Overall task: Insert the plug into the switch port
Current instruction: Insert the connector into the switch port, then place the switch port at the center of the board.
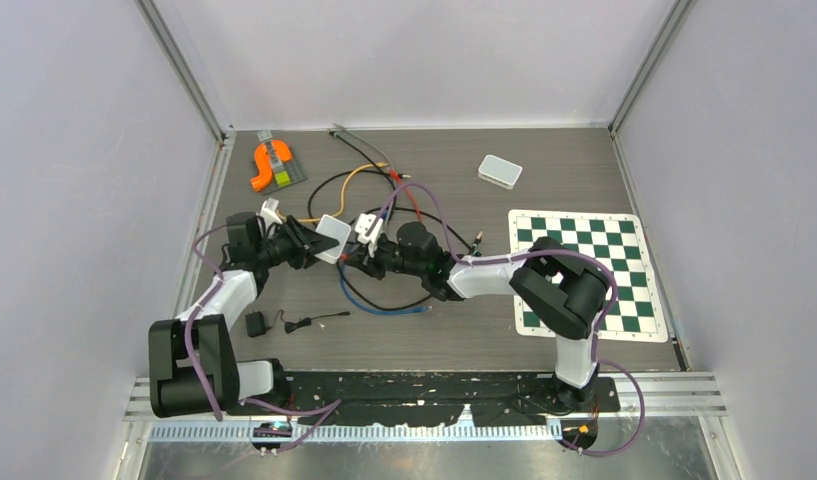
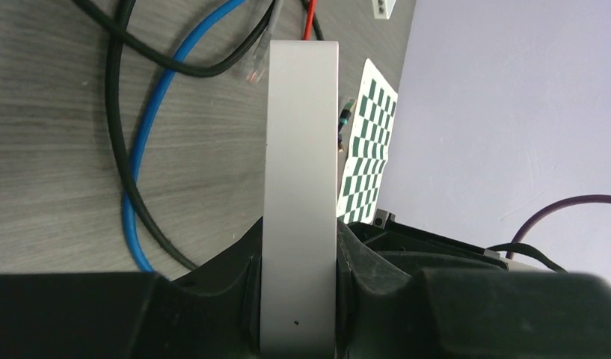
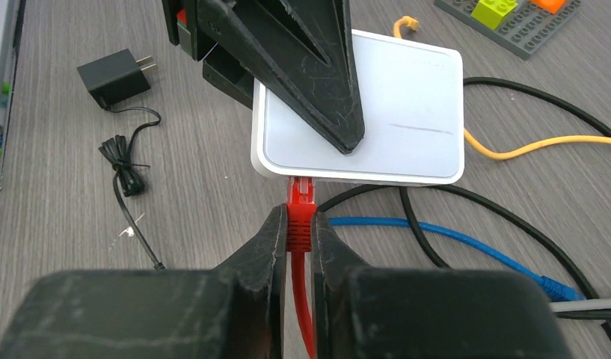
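Observation:
The white switch (image 3: 407, 112) is a flat box held well above the table, seen edge-on in the left wrist view (image 2: 300, 149). My left gripper (image 2: 300, 299) is shut on it, one black finger (image 3: 317, 67) lying across its top face. My right gripper (image 3: 300, 224) is shut on the red plug (image 3: 300, 213), and its red cable runs back between the fingers. The plug's tip meets the switch's near side face; the port itself is hidden. In the top view the two grippers meet at the switch (image 1: 333, 238) left of centre.
A blue cable (image 3: 437, 233), black cables (image 3: 541, 247) and an orange cable (image 3: 541, 146) lie around and under the switch. A black power adapter (image 1: 255, 324) sits near the left arm. A chessboard mat (image 1: 584, 270), a second white box (image 1: 500, 171) and toy bricks (image 1: 274, 165) lie farther off.

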### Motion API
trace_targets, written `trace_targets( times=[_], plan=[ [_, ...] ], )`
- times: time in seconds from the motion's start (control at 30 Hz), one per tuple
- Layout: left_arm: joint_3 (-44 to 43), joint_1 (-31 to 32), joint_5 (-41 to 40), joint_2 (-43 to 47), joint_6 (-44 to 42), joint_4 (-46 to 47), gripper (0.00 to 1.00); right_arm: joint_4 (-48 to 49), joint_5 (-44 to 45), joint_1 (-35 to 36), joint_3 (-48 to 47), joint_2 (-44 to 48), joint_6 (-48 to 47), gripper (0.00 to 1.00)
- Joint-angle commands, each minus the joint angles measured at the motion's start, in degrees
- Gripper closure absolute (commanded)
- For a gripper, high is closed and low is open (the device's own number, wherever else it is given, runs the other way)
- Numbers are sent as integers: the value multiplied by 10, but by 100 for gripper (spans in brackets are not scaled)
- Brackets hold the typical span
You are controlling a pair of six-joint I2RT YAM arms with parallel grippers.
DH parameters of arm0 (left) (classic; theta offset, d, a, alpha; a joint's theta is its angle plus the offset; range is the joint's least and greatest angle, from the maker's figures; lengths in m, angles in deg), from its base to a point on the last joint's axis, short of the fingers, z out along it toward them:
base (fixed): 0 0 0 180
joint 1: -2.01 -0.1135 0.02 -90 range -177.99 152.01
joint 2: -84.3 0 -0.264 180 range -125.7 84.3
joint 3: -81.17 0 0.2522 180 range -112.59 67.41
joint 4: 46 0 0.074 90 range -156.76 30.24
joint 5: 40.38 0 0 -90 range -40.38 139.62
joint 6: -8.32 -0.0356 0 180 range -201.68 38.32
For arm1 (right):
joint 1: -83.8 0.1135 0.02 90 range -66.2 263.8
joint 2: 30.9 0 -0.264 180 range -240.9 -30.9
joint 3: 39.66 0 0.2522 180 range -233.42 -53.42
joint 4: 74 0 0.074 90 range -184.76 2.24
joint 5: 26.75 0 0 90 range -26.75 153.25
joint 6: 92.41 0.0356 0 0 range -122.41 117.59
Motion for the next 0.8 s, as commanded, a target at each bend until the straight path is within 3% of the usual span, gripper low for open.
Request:
trace_targets(
  times=[0.0, 0.07, 0.17, 0.23, 0.33, 0.43, 0.57, 0.77],
  plan=[
    [23, 55, 93, 12, 80, 68, 100, 120, -18, 15, -65, 7, 11, 95],
    [21, 55, 90, 15, 70, 55, 96, 115, -25, 12, -54, 10, 4, 95],
    [0, 55, 68, 33, 36, 4, 61, 99, -31, 8, -26, 25, -16, 95],
    [-26, 55, 43, 49, 2, -57, 45, 95, -33, 3, -7, 33, -23, 95],
    [-77, 55, -27, 73, -66, -199, 38, 76, -36, -1, -1, 38, -34, 95],
    [-127, 55, -184, 98, -125, -321, 31, 20, -23, -2, -24, 28, -41, 95],
    [-160, 43, -276, 121, -142, -382, 24, 9, -20, -1, -41, 8, -37, 95],
    [-193, 22, -372, 132, -153, -456, 2, -11, -17, 2, -77, -27, -22, 95]
  ],
)
